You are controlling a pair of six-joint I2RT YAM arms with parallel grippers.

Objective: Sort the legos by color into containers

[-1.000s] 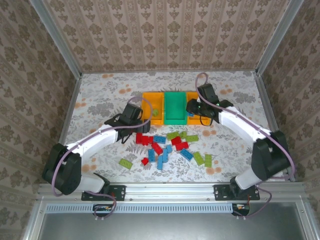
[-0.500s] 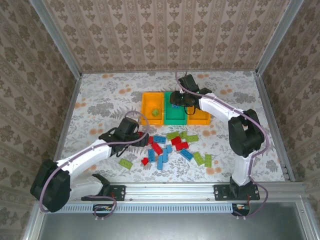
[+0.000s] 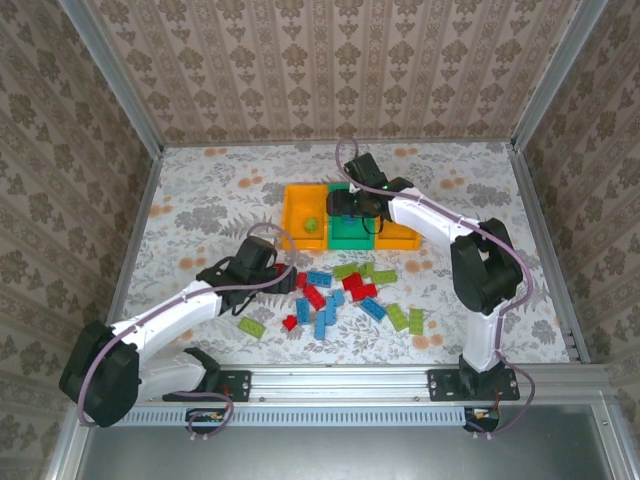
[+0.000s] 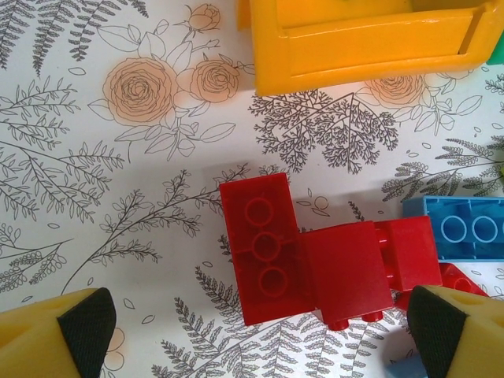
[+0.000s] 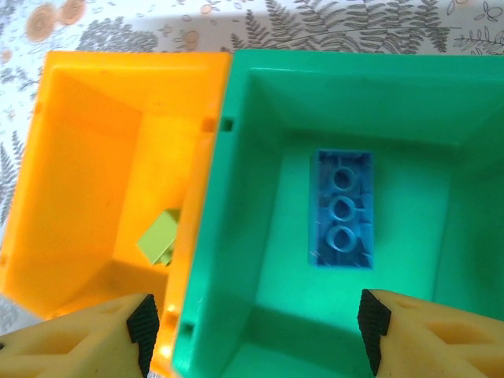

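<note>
**Legos [image 3: 338, 290] in a heap, two already in the bins**

Red, blue and light green Legos lie in a loose heap in the middle of the flowery table [image 3: 200, 200]. The bins [image 3: 318, 190] sit in a row at 12 o'clock from the heap. They are the left orange bin [image 3: 300, 205], the green bin [image 3: 350, 235] and the right orange bin [image 3: 405, 238]. A lone green brick [image 3: 250, 325] lies by itself at 8 o'clock from the heap.

The left gripper [image 4: 260, 327] is low over the 9 o'clock side of the heap. Its yellow fingers [image 4: 87, 323] are spread wide apart, one at 7 o'clock and one at 5 o'clock in its own camera view. They pinch nothing. Between them, flat on the table, lie some red bricks [image 4: 268, 252] that touch each other. A loose blue brick [image 4: 465, 228] sits just beside them at 3 o'clock. The wall of the left orange bin is at 12 o'clock.

The right gripper [image 5: 257, 327] hangs over the green bin. Its fingers are spread apart too, with nothing held between them. Below it a blue brick [image 5: 342, 209] lies flat on the floor of the green bin, bumps down. In the left orange bin, at 9 o'clock from that brick, a small green piece [image 5: 160, 236] rests near the wall next to the green bin.
</note>
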